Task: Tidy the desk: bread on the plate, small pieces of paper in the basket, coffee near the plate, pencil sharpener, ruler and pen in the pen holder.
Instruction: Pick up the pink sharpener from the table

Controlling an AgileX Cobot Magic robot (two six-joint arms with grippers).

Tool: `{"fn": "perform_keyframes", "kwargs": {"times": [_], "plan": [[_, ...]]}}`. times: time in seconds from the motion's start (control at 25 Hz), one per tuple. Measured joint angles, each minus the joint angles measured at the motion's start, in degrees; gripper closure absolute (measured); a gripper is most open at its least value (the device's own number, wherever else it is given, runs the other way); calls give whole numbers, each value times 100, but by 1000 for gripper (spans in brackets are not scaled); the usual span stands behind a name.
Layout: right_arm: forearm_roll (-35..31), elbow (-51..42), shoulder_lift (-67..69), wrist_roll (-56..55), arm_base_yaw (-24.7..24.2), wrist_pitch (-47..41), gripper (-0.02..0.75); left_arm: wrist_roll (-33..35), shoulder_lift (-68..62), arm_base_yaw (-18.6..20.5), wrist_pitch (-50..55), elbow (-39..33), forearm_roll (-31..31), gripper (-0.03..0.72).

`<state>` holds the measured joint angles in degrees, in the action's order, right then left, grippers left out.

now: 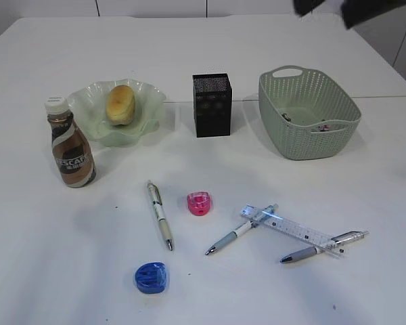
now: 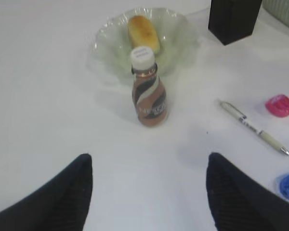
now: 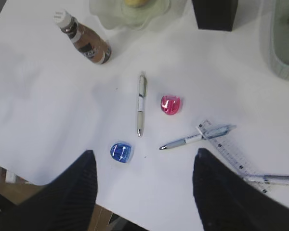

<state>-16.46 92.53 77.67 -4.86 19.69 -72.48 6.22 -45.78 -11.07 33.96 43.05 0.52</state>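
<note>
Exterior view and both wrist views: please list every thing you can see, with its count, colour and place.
bread: one, golden brown, on the plate.
plate: one, pale green, back left.
coffee bottle: one, brown with white cap, upright in front of the plate's left side.
pen holder: one, black, back centre.
basket: one, pale green, back right, small bits inside.
pens: three, white and grey, lying in front; two touch the ruler.
ruler: one, clear, front right.
pink sharpener: one, centre front.
blue sharpener: one, nearest the front edge.
desk: one, white.
left fingers: black, apart, holding nothing.
right fingers: black, apart, holding nothing.
</note>
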Motion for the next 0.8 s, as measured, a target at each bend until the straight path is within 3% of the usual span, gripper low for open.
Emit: {"fn": "perform_keyframes", "kwargs": {"times": [0.12,0.6,0.8], "plan": [[0,0,532,-256,266,0,246,0,0,0,289,0,0,168],[-119,0,1647,-151,317,70,246,0,0,0,495,0,8,168],[447,0,2024,-739,337,82,246,0,0,0,509,0,8,168]]}}
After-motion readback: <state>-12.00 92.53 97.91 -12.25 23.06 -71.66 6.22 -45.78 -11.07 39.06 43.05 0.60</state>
